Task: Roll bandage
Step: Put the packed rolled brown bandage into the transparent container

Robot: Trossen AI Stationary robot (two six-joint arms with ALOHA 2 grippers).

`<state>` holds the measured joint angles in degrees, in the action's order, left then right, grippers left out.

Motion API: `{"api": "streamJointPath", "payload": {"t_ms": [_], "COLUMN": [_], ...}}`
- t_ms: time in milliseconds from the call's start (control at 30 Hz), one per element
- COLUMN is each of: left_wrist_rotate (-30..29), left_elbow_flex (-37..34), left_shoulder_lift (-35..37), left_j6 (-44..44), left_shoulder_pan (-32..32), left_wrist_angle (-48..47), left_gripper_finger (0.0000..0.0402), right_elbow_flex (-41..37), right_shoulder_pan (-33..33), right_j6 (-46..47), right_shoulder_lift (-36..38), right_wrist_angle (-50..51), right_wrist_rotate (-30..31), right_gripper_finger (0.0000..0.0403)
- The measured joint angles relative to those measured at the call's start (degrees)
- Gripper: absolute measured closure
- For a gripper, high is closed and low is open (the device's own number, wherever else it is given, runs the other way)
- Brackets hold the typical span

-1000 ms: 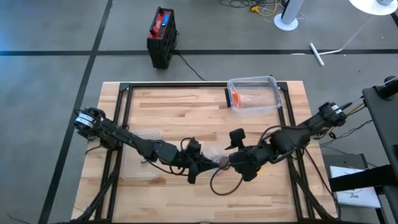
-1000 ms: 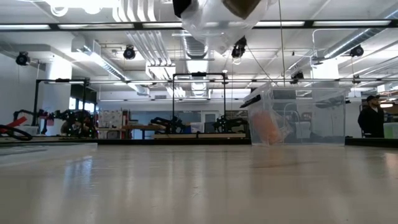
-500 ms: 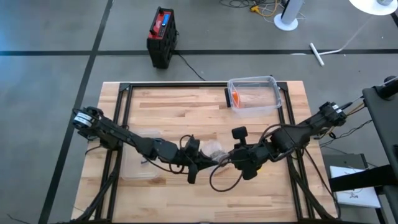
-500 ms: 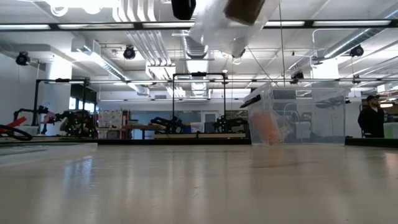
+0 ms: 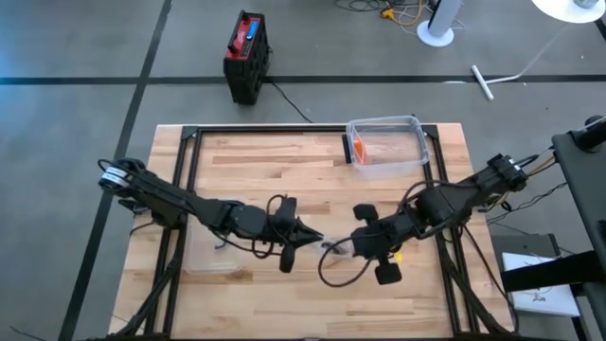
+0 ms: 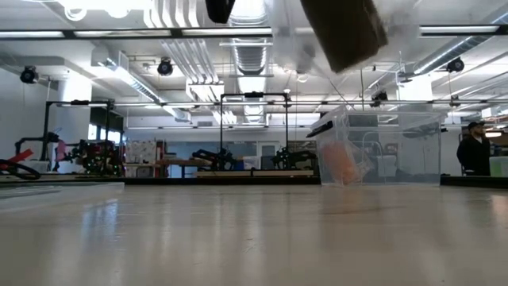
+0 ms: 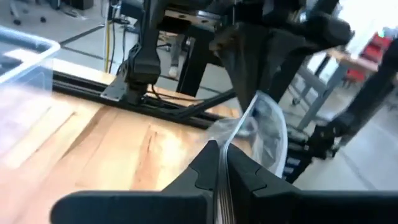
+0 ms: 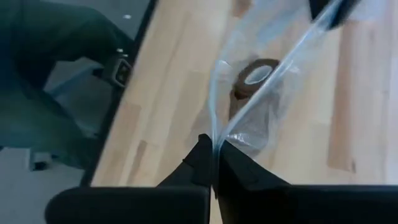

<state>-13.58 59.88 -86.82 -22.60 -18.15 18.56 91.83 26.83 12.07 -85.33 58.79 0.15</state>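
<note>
1. Both arms meet over the front middle of the wooden desk (image 5: 256, 161), and a clear plastic bag (image 5: 333, 247) is stretched between them, held up off the wood.
2. The left gripper (image 5: 305, 235) reaches in from the left; its jaws are pressed shut on one edge of the bag — the left wrist view shows the film pinched between the fingertips (image 7: 217, 163).
3. The right gripper (image 5: 352, 248) comes in from the right, and its jaws are likewise clamped tight on the opposite edge of the bag, the film (image 8: 249, 106) running away from them.
4. The bandage (image 8: 251, 78) — a brown roll with a pale hollow centre — sits inside the bag, hanging in the film above the desk; in the low view it shows as a dark brown block (image 6: 343, 32) high up.
5. A clear plastic bin (image 5: 386, 142) stands at the far edge of the desk, right of centre, well apart from the grippers, with something orange (image 5: 359, 149) inside it.
6. A flat clear lid or tray (image 5: 213, 242) lies on the desk under the left arm.
7. In the low view a person (image 6: 475, 149) stands far off in the room at the right.
</note>
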Motion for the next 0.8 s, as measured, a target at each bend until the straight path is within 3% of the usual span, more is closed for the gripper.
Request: {"api": "streamJointPath", "payload": {"t_ms": [67, 233, 400, 533, 667, 800], "left_wrist_rotate": [0.17, -1.55, -7.26, -12.15, -12.5, -12.48], "left_elbow_flex": [0.0, 0.0, 0.0, -0.23, -2.1, -4.41], "left_shoulder_lift": [1.68, 7.11, 13.55, 17.27, 18.45, 18.29], "left_j6": [3.08, 10.35, 15.7, 15.57, 13.67, 12.71], "left_shoulder_pan": [-0.05, 0.26, 0.19, 0.21, 0.08, -0.01], "left_wrist_angle": [-2.05, -4.95, -13.23, -21.03, -23.17, -23.53], "left_gripper_finger": [0.0392, 0.0363, 0.0319, 0.0281, 0.025, 0.0231], "right_elbow_flex": [0.0, -0.04, -0.09, -0.09, 1.36, 4.77], "right_shoulder_pan": [-0.33, -3.63, -9.62, -16.64, -26.24, -34.57], "right_j6": [-0.93, 7.65, 13.75, 14.87, 14.3, 13.8], "right_shoulder_lift": [0.06, 1.9, 2.59, 3.93, 4.89, 6.5], "right_wrist_angle": [0.32, 8.75, 13.85, 15.31, 17.76, 20.63], "right_wrist_rotate": [1.4, 15.35, 16.23, 20.83, 21.68, 27.88], "right_gripper_finger": [0.0401, 0.0401, 0.0401, 0.0401, 0.0401, 0.0401]}}
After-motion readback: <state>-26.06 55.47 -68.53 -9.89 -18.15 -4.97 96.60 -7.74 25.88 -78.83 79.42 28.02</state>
